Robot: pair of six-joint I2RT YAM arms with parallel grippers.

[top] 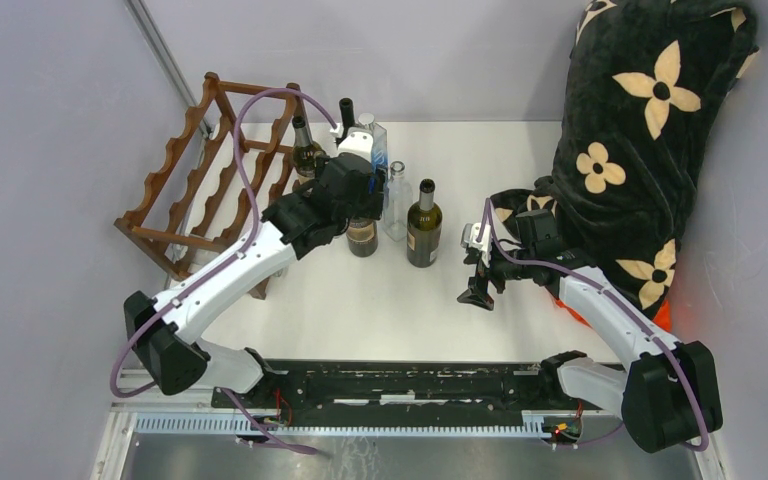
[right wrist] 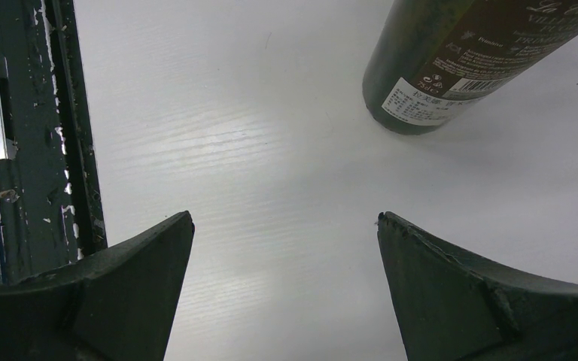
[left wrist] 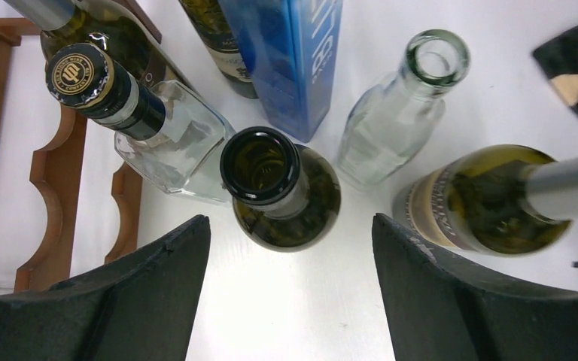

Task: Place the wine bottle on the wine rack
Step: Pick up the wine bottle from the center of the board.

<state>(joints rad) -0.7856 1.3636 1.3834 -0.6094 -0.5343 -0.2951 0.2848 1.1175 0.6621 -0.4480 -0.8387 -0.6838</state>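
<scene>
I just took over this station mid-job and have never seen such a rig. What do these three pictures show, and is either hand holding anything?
Two robot arms are bolted at the near edge of a table. The wide picture looks down from above and behind them; the other two come from a camera on each wrist, that hand's dark fingers showing at the bottom. The left hand is open over a cluster of standing bottles, fingers either side of an open green bottle, not touching it. A blue box and a clear glass bottle stand close by. The wooden wine rack sits at the far left. The right hand is open over the table near another dark bottle. Neither hand holds anything.
</scene>
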